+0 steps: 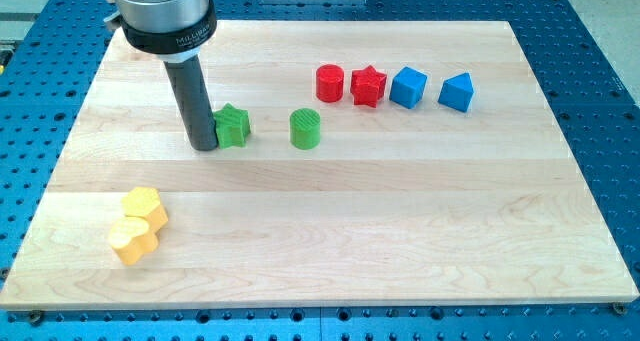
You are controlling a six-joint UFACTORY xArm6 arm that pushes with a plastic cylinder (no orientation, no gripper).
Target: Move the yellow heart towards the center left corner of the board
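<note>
Two yellow blocks sit together near the view's lower left. The upper one (146,205) and the lower one (133,240) touch; I cannot tell which is the heart. My tip (204,145) rests on the board, touching the left side of the green star (233,125). It is well above and to the right of the yellow blocks.
A green cylinder (305,128) stands right of the green star. A row along the view's upper right holds a red cylinder (329,82), a red star (368,86), a blue cube (408,87) and a blue triangular block (457,92). The wooden board (400,231) lies on a blue perforated table.
</note>
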